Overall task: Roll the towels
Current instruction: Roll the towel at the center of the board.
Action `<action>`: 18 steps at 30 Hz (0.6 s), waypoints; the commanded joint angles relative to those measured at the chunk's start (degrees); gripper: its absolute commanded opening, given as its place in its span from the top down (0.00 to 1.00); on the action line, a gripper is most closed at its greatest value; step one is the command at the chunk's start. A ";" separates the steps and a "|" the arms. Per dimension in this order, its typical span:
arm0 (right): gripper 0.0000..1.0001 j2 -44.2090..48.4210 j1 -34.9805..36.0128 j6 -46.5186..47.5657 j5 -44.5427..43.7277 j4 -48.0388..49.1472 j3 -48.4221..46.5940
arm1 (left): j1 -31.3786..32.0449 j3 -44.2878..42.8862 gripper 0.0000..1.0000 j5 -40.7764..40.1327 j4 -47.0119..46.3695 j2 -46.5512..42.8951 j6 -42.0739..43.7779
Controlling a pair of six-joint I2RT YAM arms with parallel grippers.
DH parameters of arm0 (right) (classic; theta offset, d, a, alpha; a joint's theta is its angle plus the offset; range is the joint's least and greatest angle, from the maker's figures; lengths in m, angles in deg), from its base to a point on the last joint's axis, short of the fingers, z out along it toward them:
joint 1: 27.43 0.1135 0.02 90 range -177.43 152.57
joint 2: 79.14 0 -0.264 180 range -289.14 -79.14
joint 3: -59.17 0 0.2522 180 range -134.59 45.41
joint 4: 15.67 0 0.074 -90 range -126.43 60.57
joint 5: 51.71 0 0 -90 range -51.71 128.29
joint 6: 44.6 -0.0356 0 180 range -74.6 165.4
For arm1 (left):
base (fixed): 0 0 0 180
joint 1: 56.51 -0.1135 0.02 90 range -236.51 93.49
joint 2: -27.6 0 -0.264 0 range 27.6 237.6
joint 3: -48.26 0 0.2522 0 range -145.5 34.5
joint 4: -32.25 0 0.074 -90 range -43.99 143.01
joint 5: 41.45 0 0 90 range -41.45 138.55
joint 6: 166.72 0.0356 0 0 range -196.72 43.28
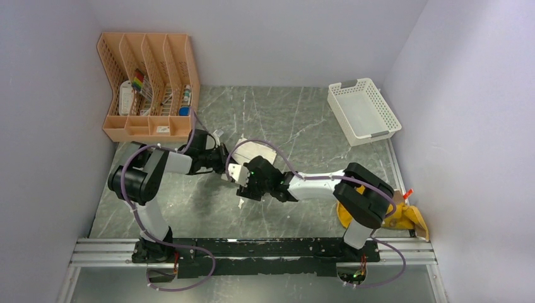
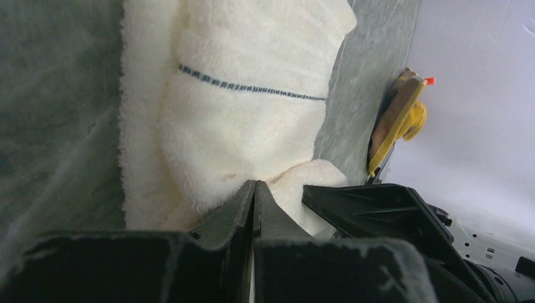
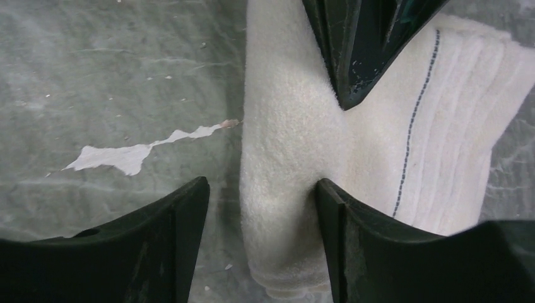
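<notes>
The cream-white towel (image 1: 257, 151) lies in the middle of the table, its near edge rolled into a thick fold (image 3: 284, 189). My right gripper (image 3: 262, 186) is open and straddles that roll: one finger presses its inner side, the other stands apart over the bare table. My left gripper (image 2: 254, 184) is shut, its tips pressed into the crease beside the roll; no cloth shows between them. The towel also fills the left wrist view (image 2: 240, 95). Both grippers meet at the towel's near edge in the top view, left (image 1: 227, 165) and right (image 1: 245, 188). The mustard-yellow towel (image 1: 413, 218) and the brown one (image 2: 386, 123) lie at the right edge.
A white mesh basket (image 1: 364, 110) stands at the back right. An orange desk organizer (image 1: 148, 88) stands at the back left. A white torn scrap or chip (image 3: 126, 156) marks the table in front of the roll. Walls close in on three sides.
</notes>
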 commanded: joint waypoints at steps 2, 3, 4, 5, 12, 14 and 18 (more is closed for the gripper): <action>0.43 -1.98 0.22 -2.71 -5.91 3.75 0.37 | 0.35 -3.82 0.88 -0.69 5.72 1.11 3.74; 0.47 -2.31 0.25 -3.78 -6.55 4.18 0.48 | 0.35 -4.43 0.88 -0.57 6.34 0.95 3.87; 0.50 -2.63 0.26 -4.67 -7.19 4.50 0.57 | 0.35 -5.09 0.87 -0.48 7.05 0.65 3.99; 0.52 -3.04 0.22 -5.69 -7.63 4.75 0.64 | 0.30 -5.96 0.87 -0.38 8.01 0.34 4.14; 0.66 -3.42 -1.82 -11.93 -3.36 4.86 0.24 | -3.03 -11.95 0.81 -2.54 14.44 -4.12 4.69; 0.68 -2.90 -3.76 -14.35 0.92 4.85 0.25 | -5.42 -11.92 0.77 -2.03 13.63 -6.40 3.13; 0.69 -2.37 -8.75 -18.76 11.02 5.09 0.04 | -8.89 -13.54 0.72 -3.49 16.67 -12.11 4.58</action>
